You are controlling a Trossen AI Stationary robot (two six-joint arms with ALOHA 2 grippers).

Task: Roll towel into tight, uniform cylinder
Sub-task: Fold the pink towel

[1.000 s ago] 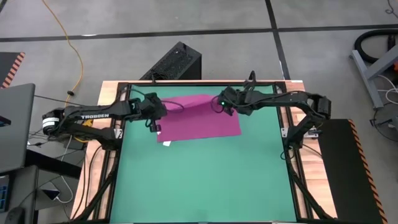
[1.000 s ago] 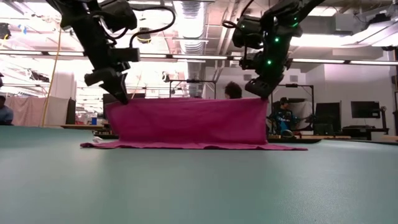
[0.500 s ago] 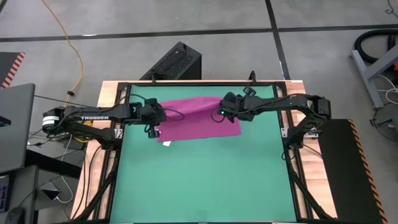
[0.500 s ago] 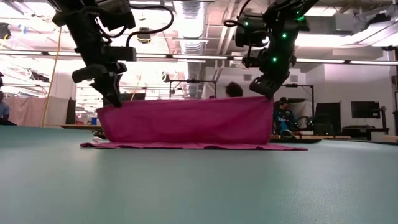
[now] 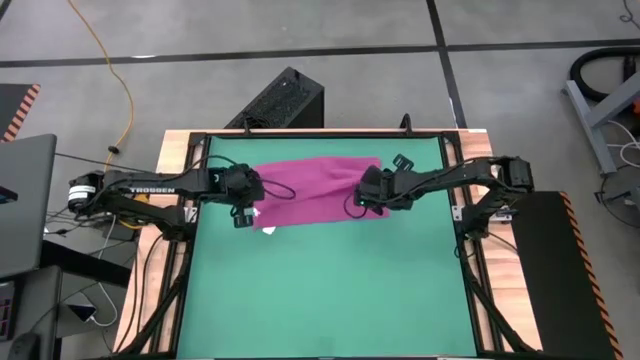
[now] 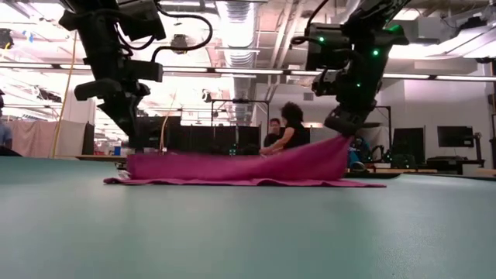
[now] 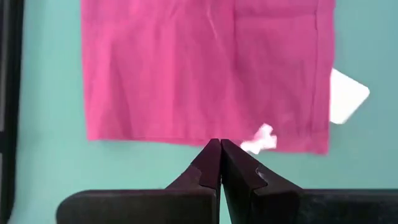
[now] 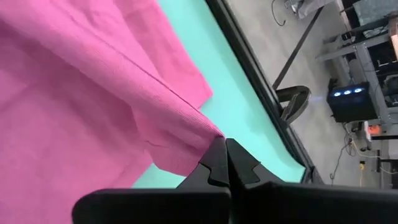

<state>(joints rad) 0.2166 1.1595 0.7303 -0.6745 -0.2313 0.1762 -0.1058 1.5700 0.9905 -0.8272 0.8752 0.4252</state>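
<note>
You have one towel (image 5: pixel 310 192) in play, a magenta-pink cloth lying on the far half of the green mat (image 5: pixel 330 290), between your two arms; it is the only cloth there. One small white tag (image 7: pixel 264 138) sits at its near edge on the left side, and in the left wrist view one separate white card-like piece (image 7: pixel 347 94) lies on the mat just beside the towel's edge; what it is you cannot tell.

Your left gripper (image 5: pixel 243 213) hangs over the towel's left end; its two fingers are pressed together, and in the left wrist view they meet on the towel's edge; in the low view the left gripper (image 6: pixel 138 147) still holds that edge up off the mat.

Your right gripper (image 5: pixel 357 203) is at the towel's right end; its two fingers are clamped on a pinch of the cloth, which the right wrist view shows gathered into the tips (image 8: pixel 224 146); in the low view that end of the towel (image 6: pixel 310 163) rises off the mat to the right gripper (image 6: pixel 345 133), while the rest sags low toward the left.

Beyond the table you can count two people (image 6: pixel 283 132) in the low view, close together behind the towel.
</note>
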